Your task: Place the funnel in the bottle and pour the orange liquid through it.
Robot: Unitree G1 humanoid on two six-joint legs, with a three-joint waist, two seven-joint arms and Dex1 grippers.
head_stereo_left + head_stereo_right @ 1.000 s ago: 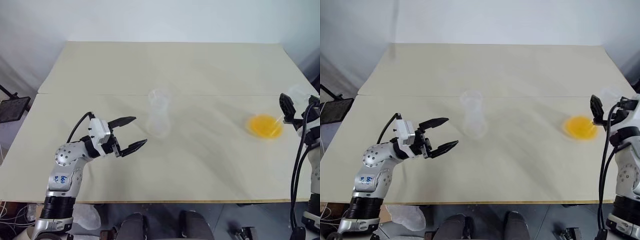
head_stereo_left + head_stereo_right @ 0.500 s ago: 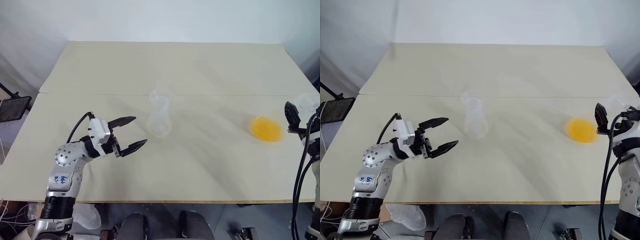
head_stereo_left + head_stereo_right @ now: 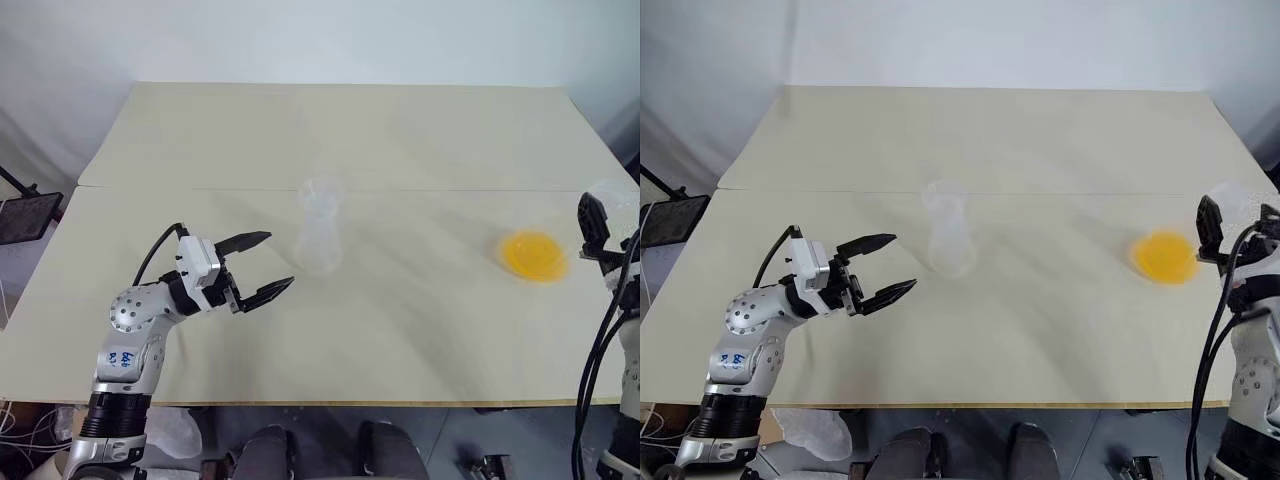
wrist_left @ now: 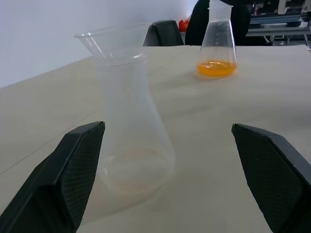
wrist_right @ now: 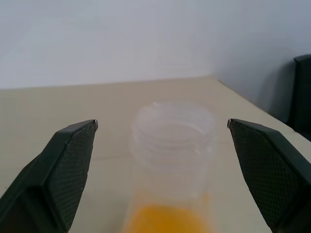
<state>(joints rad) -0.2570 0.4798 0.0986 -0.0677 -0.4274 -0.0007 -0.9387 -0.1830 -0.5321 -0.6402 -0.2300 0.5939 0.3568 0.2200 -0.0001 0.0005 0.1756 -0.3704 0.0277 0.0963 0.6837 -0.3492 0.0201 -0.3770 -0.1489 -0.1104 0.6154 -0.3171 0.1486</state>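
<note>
**Right arm draws back from the orange flask**

Nearest, the left gripper (image 3: 262, 268) hovers wide open and empty, just beside the bottle (image 3: 319, 232), the funnel (image 4: 112, 42) already seated in its neck. Farther right, the orange liquid (image 3: 533, 255) sits unpoured in the conical flask (image 4: 217, 44). The right gripper (image 5: 160, 160), fully spread and holding nothing, has eased away from it over the last second, so pouring looks further off, not nearer

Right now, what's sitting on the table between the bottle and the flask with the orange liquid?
Nothing. In the left eye view, only bare table lies between the bottle and the flask holding the orange liquid.
</note>
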